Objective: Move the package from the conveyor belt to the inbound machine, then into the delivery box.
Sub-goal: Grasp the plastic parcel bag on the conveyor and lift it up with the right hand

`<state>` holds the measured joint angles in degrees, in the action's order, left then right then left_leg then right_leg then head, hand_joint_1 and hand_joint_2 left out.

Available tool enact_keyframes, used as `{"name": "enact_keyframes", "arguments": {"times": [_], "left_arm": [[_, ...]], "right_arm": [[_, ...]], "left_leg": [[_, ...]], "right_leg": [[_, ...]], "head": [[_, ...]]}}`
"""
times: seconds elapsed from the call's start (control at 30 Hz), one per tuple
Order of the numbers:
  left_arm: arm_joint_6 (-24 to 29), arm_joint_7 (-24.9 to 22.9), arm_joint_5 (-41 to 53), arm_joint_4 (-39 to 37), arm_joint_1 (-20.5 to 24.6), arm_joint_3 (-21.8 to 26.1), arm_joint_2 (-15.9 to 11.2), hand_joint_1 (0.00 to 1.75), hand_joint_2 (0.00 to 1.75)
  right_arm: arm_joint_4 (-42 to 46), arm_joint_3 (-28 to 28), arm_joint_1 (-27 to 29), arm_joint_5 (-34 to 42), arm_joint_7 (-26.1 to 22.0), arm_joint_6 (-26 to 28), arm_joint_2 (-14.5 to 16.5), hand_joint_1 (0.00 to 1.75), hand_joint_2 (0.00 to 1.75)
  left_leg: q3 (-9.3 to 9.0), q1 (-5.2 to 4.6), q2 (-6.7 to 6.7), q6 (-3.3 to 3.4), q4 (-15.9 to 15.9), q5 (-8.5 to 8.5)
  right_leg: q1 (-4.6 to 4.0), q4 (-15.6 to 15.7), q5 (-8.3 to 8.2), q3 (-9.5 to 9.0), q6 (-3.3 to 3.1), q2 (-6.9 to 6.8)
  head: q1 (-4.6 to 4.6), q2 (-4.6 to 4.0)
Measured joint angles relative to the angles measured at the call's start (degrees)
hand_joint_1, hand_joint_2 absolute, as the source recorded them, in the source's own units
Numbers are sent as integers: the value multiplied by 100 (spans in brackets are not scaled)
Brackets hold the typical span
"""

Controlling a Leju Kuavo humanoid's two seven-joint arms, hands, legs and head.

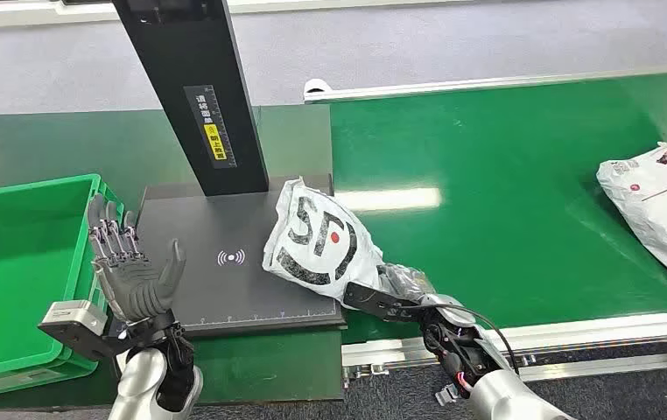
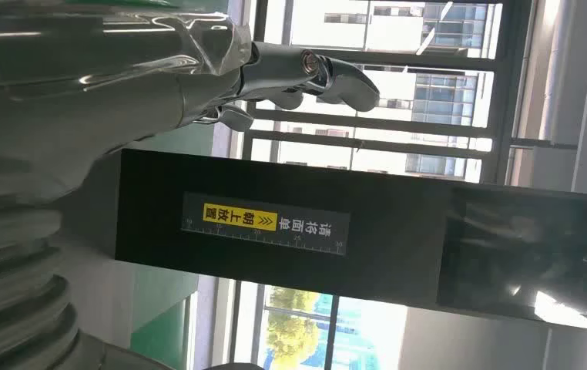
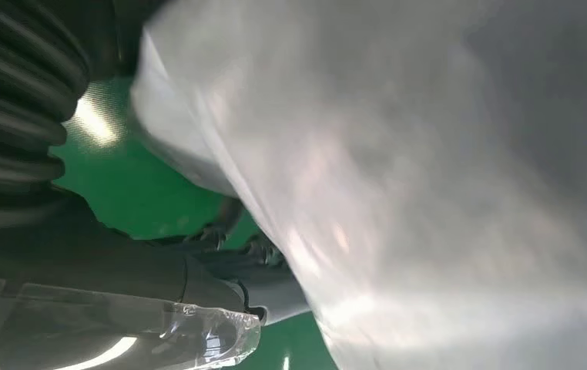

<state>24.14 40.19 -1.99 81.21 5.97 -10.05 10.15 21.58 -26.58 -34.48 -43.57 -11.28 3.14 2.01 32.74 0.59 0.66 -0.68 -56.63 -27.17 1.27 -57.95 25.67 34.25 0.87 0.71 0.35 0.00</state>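
A white package with a black SF logo (image 1: 319,236) is held up at the right edge of the black inbound machine's scanning plate (image 1: 216,280), partly over the green conveyor belt (image 1: 505,210). My right hand (image 1: 391,296) grips it from below; close up, the package (image 3: 398,177) hides most of the fingers (image 3: 229,223). At the plate's left edge my left hand (image 1: 133,271) stands upright and open, palm toward the plate, holding nothing. The left hand's fingers (image 2: 306,73) point up, to the left of the machine's black post (image 2: 352,231).
The machine's black post (image 1: 194,87) rises behind the plate. A green delivery box (image 1: 15,262) stands to the left of the machine. A second white package (image 1: 658,197) lies on the belt at the far right. The belt's metal rail (image 1: 575,337) runs along its near edge.
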Motion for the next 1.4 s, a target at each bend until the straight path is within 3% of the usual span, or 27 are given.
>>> {"name": "enact_keyframes", "arguments": {"times": [0.57, 0.77, 0.9, 1.0, 1.1, 1.23, 1.4], "left_arm": [[-6, 0, 1, -46, 0, 2, -14, 0, 175], [24, 0, 0, -76, 1, 8, -24, 0, 175], [85, 0, 10, -66, -40, 13, -43, 0, 175], [103, 0, 15, 7, -118, 17, -46, 0, 175], [-64, 0, -42, 90, -189, 33, -23, 0, 175], [-294, 0, -80, 102, -154, 81, 44, 0, 175], [-358, 0, -82, 69, -63, 99, 58, 0, 175]], "right_arm": [[-96, 206, -1, 69, -106, -1, 76, 175, 175], [-123, 340, 2, 288, -362, 182, 69, 175, 175], [-101, 620, 21, 735, -920, 636, 64, 175, 175], [98, 956, 109, 1350, -1860, 1012, 56, 175, 175], [832, 1417, 389, 2547, -2696, 1147, 52, 175, 175], [2322, 1848, 866, 4175, -2871, 270, 49, 175, 175], [3885, 1934, 1367, 4678, -2847, -818, 96, 175, 175]], "left_leg": [[1, 0, 0, 0, 0, 0], [1, -1, 0, 0, 0, 0], [2, -1, 0, 0, 0, 0], [2, -1, 1, 0, 0, 0], [5, -1, 8, 0, 0, 0], [8, -1, 7, 0, 0, -1], [4, 0, 5, 0, 0, -1]], "right_leg": [[1, 0, 0, 0, 0, 0], [1, 0, 0, 0, 0, 0], [1, 0, 0, 0, 0, 0], [1, 0, 0, 1, 0, -1], [1, 0, 1, 1, 1, -6], [1, 0, 2, 2, 1, -6], [0, 0, 1, 3, 1, -5]], "head": [[0, 0], [0, 0], [0, 0], [1, 0], [0, 0], [2, 0], [-1, 0]]}}
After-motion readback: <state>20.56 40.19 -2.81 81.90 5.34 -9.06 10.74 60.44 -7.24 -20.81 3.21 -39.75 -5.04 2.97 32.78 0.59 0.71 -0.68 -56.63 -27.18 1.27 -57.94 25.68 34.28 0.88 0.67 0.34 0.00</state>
